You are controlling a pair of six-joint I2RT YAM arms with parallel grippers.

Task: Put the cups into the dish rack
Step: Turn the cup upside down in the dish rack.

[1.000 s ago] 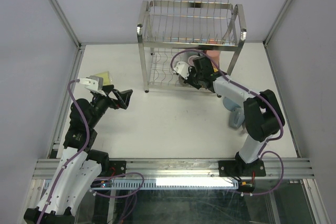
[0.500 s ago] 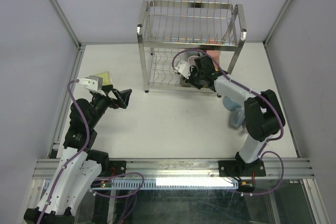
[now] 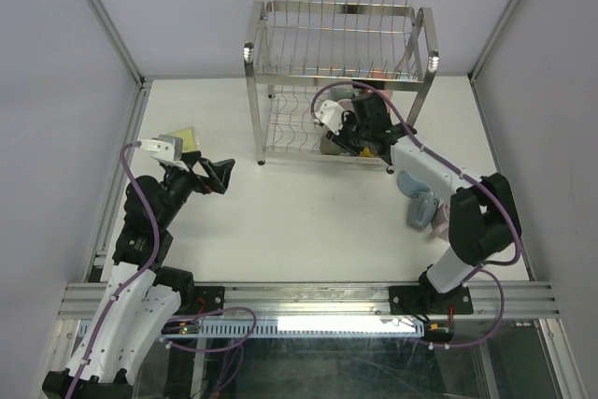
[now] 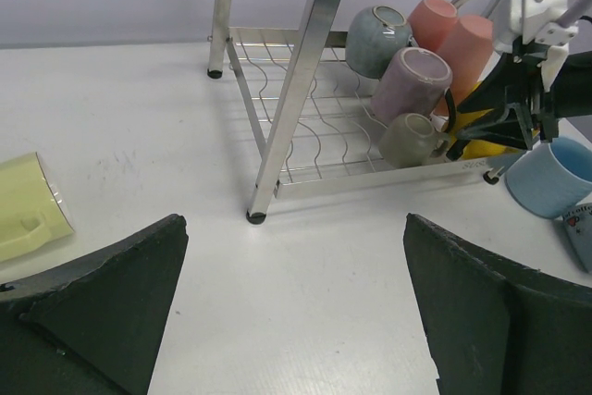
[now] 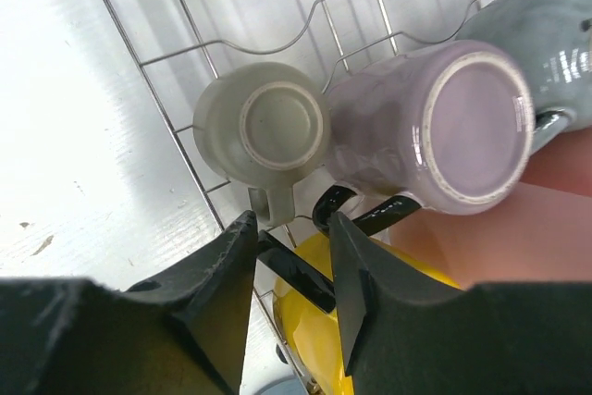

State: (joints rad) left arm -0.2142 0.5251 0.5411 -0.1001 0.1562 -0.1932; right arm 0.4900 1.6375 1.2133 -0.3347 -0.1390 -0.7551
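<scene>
- White tabletop point(image 3: 308, 221) between grey walls carries a two-tier shiny steel wire dish rack point(image 3: 250, 53) at its far side.
- Right pincer point(image 5: 291, 233) hangs at the lower tier's near right corner, fingers parted a little over a yellow ceramic mug point(image 5: 379, 275). A dark strip crosses the gap, so I cannot tell whether anything is gripped.
- A small grey-beige mug point(image 5: 264, 127) and a mauve mug point(image 5: 444, 127) lie just beyond.
- Left pincer point(image 4: 294, 228) is spread wide, empty.
- A pale green handled mug point(image 4: 28, 205) lies on its side on the table just left of that pincer, long axis roughly across the way the fingers point. The left arm is far nearer.
- A light blue mug point(image 4: 552, 178) sits beside the rack, near the right arm.
</scene>
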